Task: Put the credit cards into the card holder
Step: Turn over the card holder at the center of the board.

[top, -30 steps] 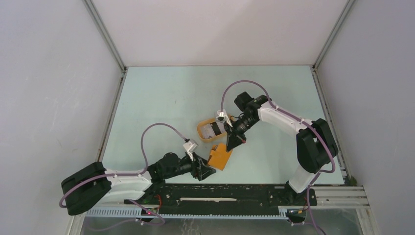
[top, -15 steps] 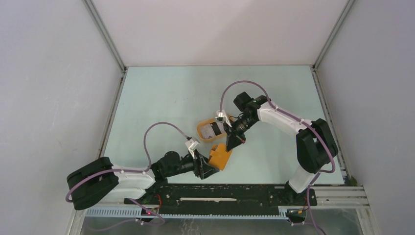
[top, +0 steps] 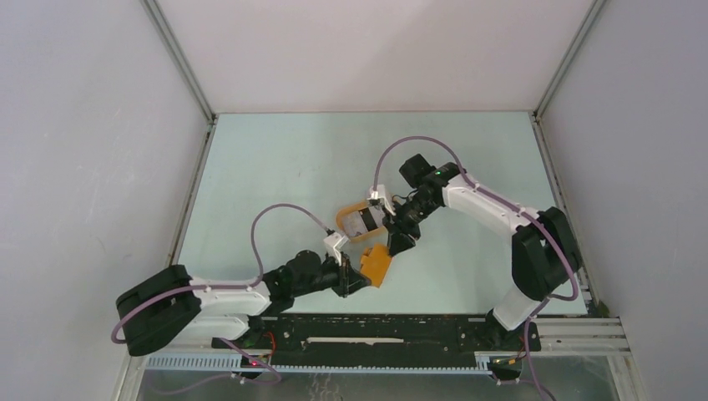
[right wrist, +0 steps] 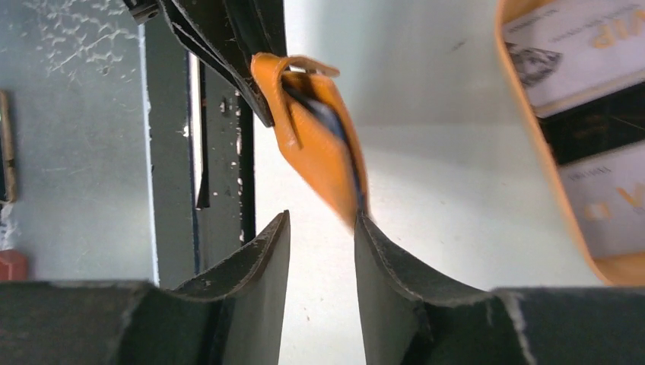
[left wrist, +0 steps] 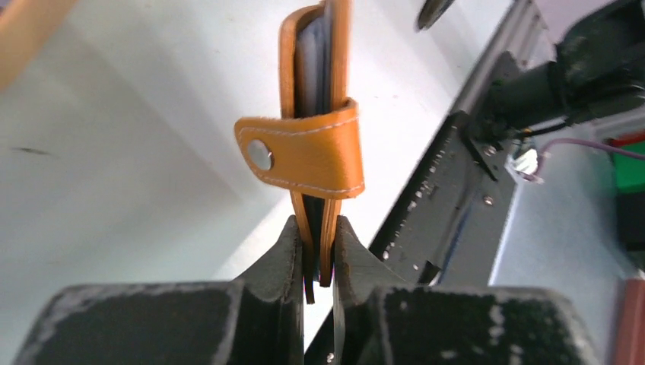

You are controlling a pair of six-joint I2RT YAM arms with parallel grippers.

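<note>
Left end effector (left wrist: 319, 258) is clamped tight on one edge of the orange card holder (left wrist: 304, 148), holding it up on edge near the front of the desk (top: 284, 167). Right end effector (right wrist: 322, 220) is spread apart gripping nothing, one fingertip right at the holder's far corner. The credit cards (right wrist: 586, 46) sit in the orange tray (right wrist: 620, 272) just beside it.

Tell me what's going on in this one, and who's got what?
The left tool is clamped on one edge of the orange card holder, holding it up on edge. The right tool is open at the holder's far end, with its jaws apart and not gripping it. Several credit cards lie in the orange tray just beyond the two tools.
</note>
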